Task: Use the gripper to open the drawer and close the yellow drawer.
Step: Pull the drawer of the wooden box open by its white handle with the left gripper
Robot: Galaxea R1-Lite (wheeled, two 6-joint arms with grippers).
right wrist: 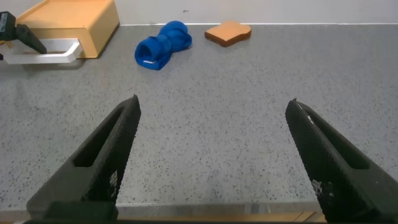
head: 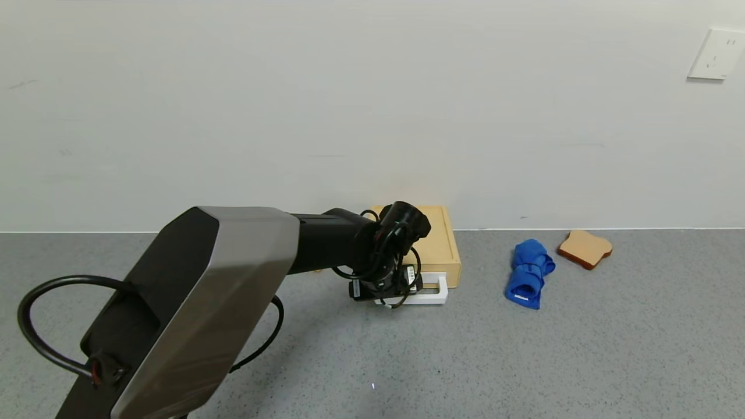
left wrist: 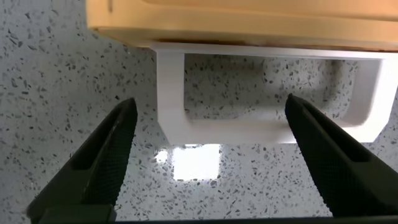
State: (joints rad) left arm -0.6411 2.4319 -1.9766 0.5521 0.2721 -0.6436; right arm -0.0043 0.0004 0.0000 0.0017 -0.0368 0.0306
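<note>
While the left gripper (left wrist: 208, 155) hangs low over the grey speckled counter (head: 582, 349) just in front of the yellow drawer (head: 439, 244), the job looks to be at its very start: the reach for the handle. The drawer sits at the far edge of the counter, against the wall and about midway along it, and it appears fully shut, with its white loop handle (left wrist: 267, 127) sticking out toward the robot.

In the left wrist view the jaws stand spread wide, released and holding nothing. One finger (left wrist: 102, 162) lies outside the handle's end, the other (left wrist: 329, 155) further along toward its opposite end, so much of the front bar falls between them. Neither finger seems to touch the handle yet.

The next move, as I judge it, calls for a closing pinch, then a straight pull away from the wall to slide the tray out. A crooked pull could drag the whole box instead of opening it.

The right gripper (right wrist: 208, 155) is idle nearer the front of the counter, its jaws also wide apart and empty. A rolled blue cloth (head: 528, 272) and a bread slice (head: 585, 248) lie toward the far right, well apart from the drawer.
</note>
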